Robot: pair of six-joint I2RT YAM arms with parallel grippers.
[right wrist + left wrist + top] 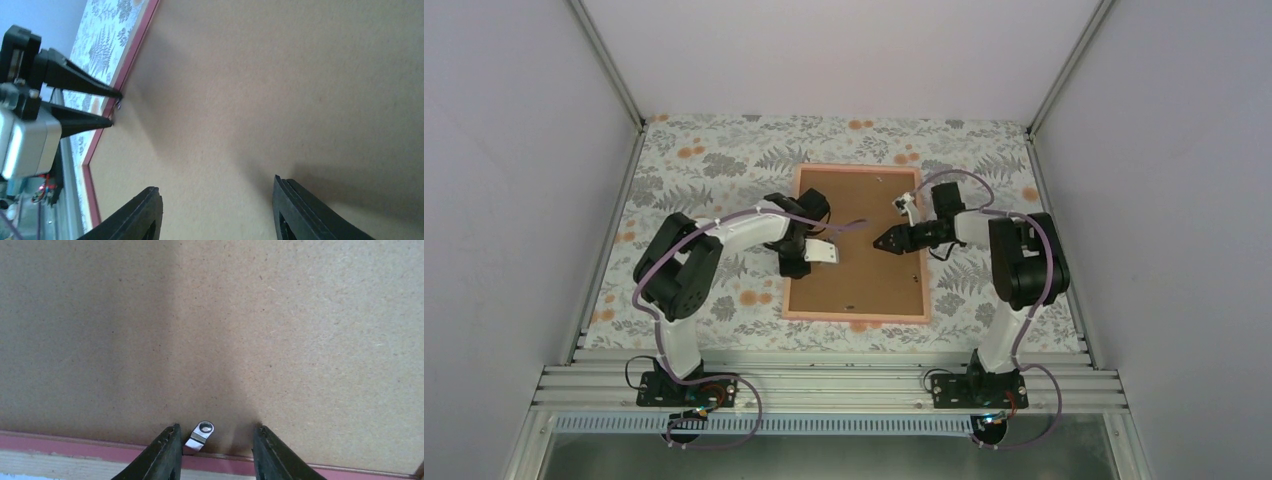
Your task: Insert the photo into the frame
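Note:
The pink frame (856, 317) lies flat on the flowered table with a brown backing board (864, 270) filling it. The photo is hidden. My left gripper (790, 262) is at the frame's left edge. In the left wrist view it (216, 429) stands open, its jaws either side of a small metal turn clip (200, 436) beside the pink rim (75, 449); the clip lies close to the left finger. My right gripper (880, 242) hovers over the middle of the board. It (217, 186) is open with nothing between its fingers and looks across at the left gripper (116, 106).
A flowered cloth (714, 160) covers the table around the frame. White walls stand on the left, right and back. An aluminium rail (824, 385) with both arm bases runs along the near edge.

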